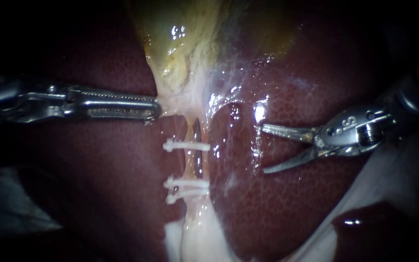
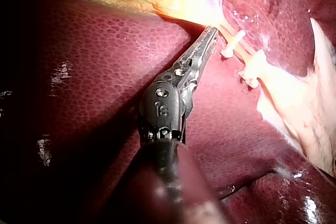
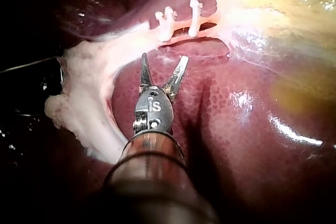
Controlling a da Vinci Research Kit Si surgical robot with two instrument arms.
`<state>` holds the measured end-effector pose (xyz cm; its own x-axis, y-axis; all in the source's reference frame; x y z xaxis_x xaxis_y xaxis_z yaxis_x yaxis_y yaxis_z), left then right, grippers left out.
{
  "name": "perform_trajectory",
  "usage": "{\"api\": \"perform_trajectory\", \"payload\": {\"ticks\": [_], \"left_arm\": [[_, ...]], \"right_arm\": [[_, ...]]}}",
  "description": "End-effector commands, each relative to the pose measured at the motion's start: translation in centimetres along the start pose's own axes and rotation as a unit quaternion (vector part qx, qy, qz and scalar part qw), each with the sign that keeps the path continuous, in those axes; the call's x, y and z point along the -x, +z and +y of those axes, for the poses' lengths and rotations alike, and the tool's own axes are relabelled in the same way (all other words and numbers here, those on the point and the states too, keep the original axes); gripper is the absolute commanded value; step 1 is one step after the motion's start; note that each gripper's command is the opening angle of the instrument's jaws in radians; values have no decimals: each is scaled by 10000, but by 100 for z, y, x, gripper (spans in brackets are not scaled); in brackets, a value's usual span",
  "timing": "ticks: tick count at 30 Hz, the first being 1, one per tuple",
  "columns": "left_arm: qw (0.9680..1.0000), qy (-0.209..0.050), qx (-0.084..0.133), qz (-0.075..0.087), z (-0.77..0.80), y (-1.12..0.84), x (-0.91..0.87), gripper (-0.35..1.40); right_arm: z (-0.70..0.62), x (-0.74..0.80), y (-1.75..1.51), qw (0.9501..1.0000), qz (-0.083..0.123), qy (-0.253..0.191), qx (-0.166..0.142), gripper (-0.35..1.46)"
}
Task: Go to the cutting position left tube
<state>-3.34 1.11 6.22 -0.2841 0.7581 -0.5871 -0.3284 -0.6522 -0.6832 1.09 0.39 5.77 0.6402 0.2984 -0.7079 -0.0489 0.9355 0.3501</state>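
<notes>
Two thin tubes run side by side down from the gallbladder: a pale left tube and a darker right tube. One white clip crosses them high up, and two more clips lie lower. My left instrument is shut on pale tissue at the gallbladder's neck, just above the tubes; the left wrist view also shows its tip there. My right instrument has its blades open over the liver, to the right of the tubes and apart from them. In the right wrist view its blades point at the clipped stretch.
Dark red liver lies on both sides of the tubes. Pale fatty tissue spreads below the lower clips. Pale tissue shows under my right instrument's shaft.
</notes>
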Motion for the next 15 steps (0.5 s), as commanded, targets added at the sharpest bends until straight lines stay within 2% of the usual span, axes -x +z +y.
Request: {"api": "perform_trajectory", "payload": {"ticks": [1, 5, 8, 10, 15], "left_arm": [[10000, -6, 21, -3, 1, -4, -2, -35], [10000, -48, -22, -16, 4, -31, -17, -35], [9999, -119, -44, 72, 8, -51, -29, -35], [9999, -78, -80, 107, 10, -60, -34, -35], [9999, -83, -96, 111, 14, -59, -35, -35]], "right_arm": [[0, 0, 0, 10000, -2, 0, 2, 144], [0, 0, 0, 10000, -2, 0, 1, 144], [0, 0, 0, 10000, -2, -1, 2, 144], [-1, 0, 1, 10000, 2, -2, -10, 144], [-8, -2, 20, 9997, 120, -24, -217, 144]]}}
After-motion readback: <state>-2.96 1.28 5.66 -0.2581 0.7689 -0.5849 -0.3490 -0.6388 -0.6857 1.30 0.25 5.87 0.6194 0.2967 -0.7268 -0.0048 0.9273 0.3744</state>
